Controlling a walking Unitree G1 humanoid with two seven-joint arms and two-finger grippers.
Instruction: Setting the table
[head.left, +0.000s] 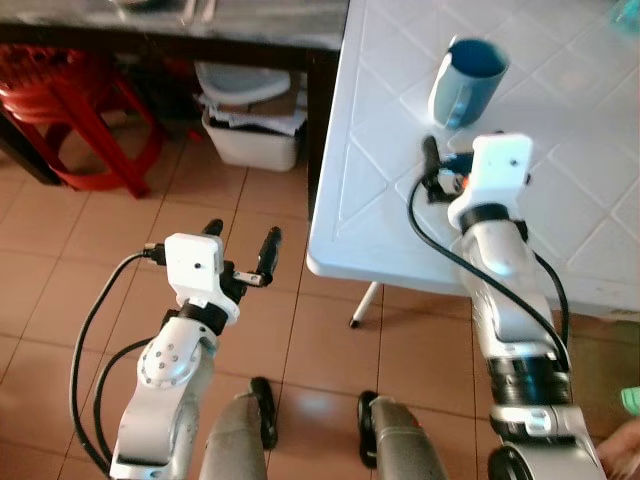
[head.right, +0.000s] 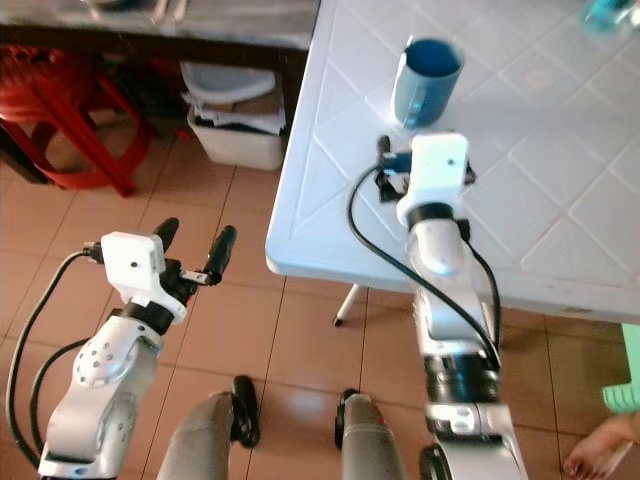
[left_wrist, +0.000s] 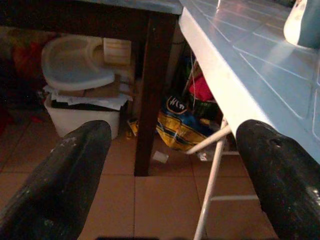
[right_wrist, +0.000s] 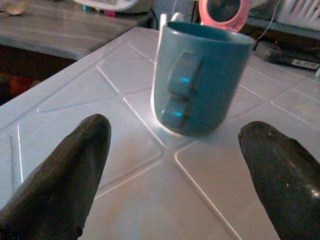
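Terracotta floor tiles (head.left: 330, 340) run under a white moulded plastic table (head.left: 380, 150) with diamond-patterned panels, beside a dark wooden table (head.left: 200, 35), a red plastic stool (head.left: 80, 110) and a white plastic bin (head.left: 250, 135) of papers; no writing is legible. On the white table stands an upright blue ceramic mug (right_wrist: 200, 80), handle toward the right gripper (right_wrist: 175, 165), whose fingers are spread apart just short of it. Out over the floor beside the table edge, the left gripper (left_wrist: 170, 170) is likewise spread wide, holding nothing.
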